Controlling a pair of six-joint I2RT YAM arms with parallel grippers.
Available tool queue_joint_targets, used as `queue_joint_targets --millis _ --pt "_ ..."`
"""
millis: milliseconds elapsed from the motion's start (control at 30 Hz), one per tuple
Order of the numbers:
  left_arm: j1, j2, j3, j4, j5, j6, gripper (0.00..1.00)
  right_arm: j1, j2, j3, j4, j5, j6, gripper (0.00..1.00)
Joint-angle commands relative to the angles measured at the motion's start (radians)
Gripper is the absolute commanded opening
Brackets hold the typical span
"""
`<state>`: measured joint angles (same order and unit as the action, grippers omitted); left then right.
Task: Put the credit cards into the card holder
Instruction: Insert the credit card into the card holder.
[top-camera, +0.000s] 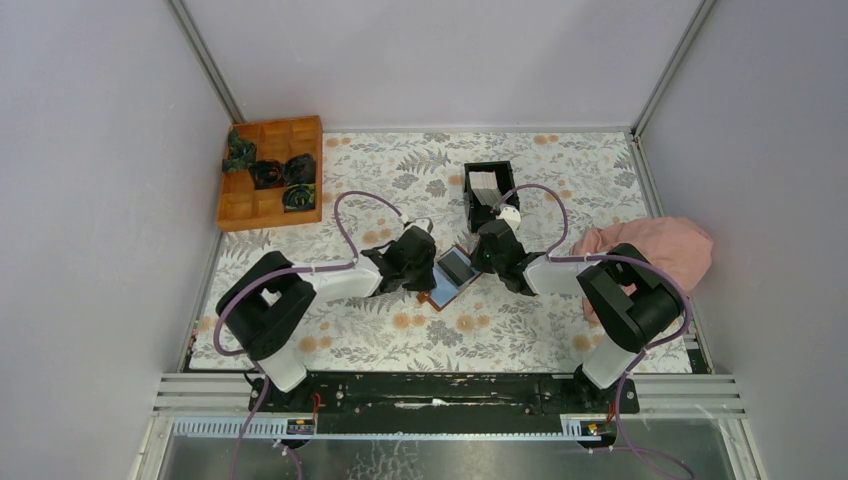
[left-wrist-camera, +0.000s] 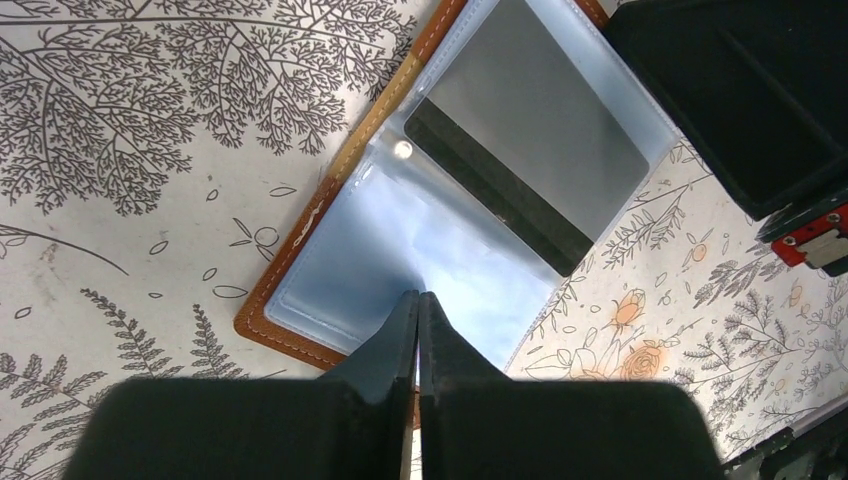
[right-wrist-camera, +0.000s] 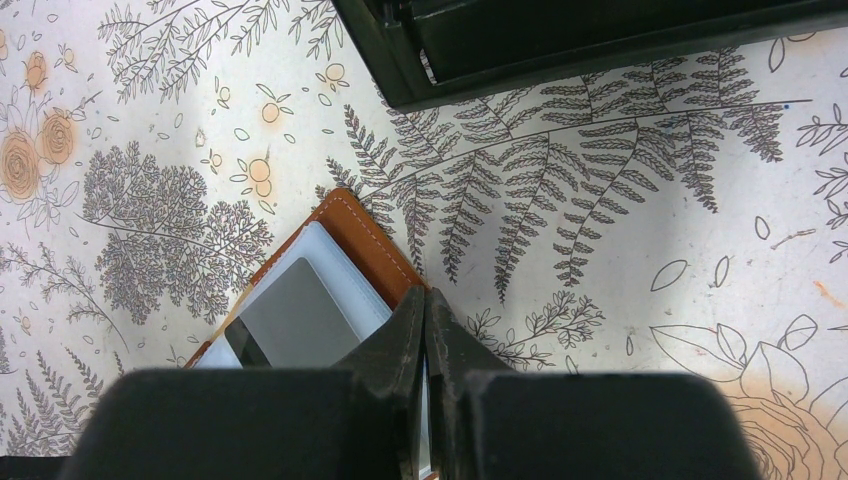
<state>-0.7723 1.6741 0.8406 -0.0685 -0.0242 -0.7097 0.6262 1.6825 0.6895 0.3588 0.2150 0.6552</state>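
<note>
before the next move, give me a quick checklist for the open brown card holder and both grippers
1. Reddish-brown leather card holder lies open on the floral table: ok.
2. Grey card with dark stripe sits in one clear pocket: ok.
3. Other clear pocket is free for a card: ok.
4. Left gripper is shut at the holder's edge; pinching the sleeve: cannot tell.
5. Right gripper is shut at the holder's edge; carrying a card: cannot tell.
6. Pale card waits in the black square box: ok.
</note>
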Motion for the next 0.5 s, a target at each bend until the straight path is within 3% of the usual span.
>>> queue_joint_targets --millis 0,467 --pt "-0.008 0.036 0.020 -0.002 -0.035 0.049 0.00 0.001 0.067 -0.034 -0.147 -0.012 -0.023 0.06" --pt "-0.070 0.129 0.128 -0.018 -0.129 0.093 0.00 0.001 0.070 -0.027 -0.149 -0.021 -0.028 0.05"
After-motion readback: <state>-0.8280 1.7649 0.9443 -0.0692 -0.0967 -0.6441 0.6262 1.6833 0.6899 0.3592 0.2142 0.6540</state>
